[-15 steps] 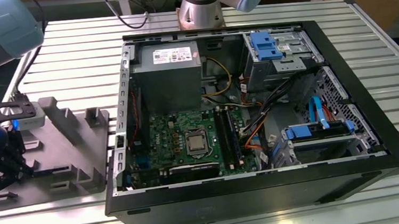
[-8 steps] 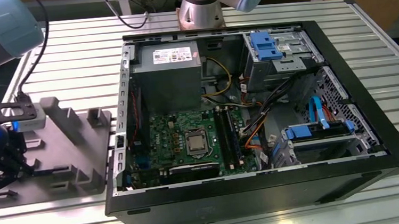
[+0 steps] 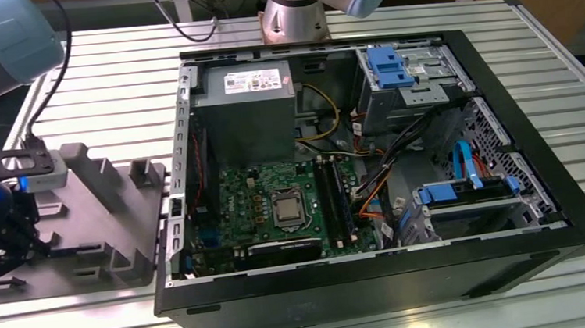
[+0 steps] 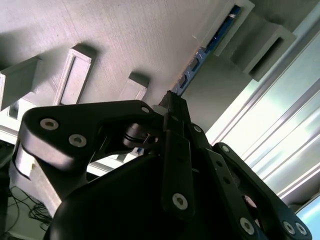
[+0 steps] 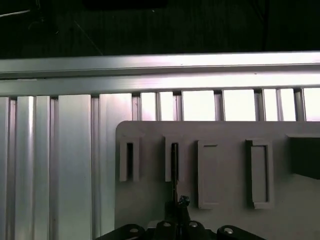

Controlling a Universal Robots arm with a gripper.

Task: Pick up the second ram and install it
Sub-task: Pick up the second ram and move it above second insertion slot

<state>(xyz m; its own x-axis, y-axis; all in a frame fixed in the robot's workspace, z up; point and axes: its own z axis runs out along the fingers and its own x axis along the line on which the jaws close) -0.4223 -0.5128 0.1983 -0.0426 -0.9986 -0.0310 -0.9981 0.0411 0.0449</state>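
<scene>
The gripper (image 4: 172,106) pinches narrow on the second ram (image 4: 194,65), which stands on edge in a slot of the grey moulded tray (image 3: 118,201), well apart from the open computer case (image 3: 542,152), whose white power-supply label (image 3: 254,79) is unreadable.

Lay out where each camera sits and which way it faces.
Exterior view: high, off the arm, looking down on computer case and tray; arm and claw at the exterior view's left.
First wrist view: on the arm, facing the tray; claw tip shows.
Second wrist view: behind the claw, looking along it.
Shared: both wrist views show the second ram in a tray slot.
</scene>
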